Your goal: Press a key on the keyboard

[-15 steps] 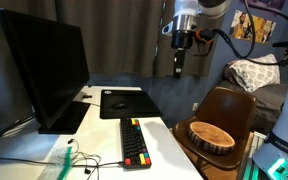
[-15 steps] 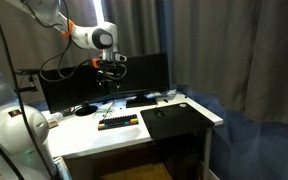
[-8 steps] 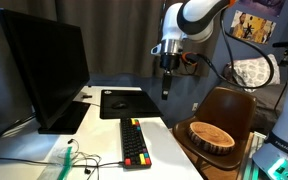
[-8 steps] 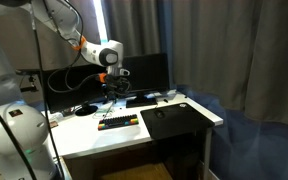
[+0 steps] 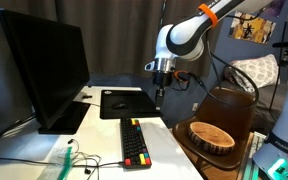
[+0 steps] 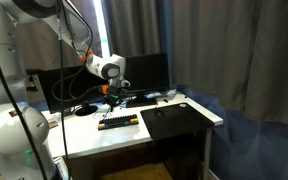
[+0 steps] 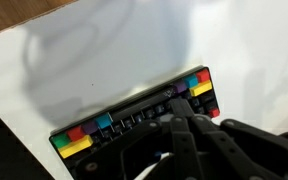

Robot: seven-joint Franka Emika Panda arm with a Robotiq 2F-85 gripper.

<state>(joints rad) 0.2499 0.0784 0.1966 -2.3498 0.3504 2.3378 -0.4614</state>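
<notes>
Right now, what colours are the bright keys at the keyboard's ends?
Red, yellow, green and blue, on a black keyboard. The wrist view shows them best.

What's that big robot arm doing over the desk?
A robot arm is working here, with no person's hands in sight. Its gripper hangs in the air above the white desk, over the keyboard and beside the monitor. Its fingers look pinched together. The wrist view looks down on the keyboard, with bright coloured keys at both ends. The gripper is not touching the keyboard, so no key is pressed yet.
</notes>
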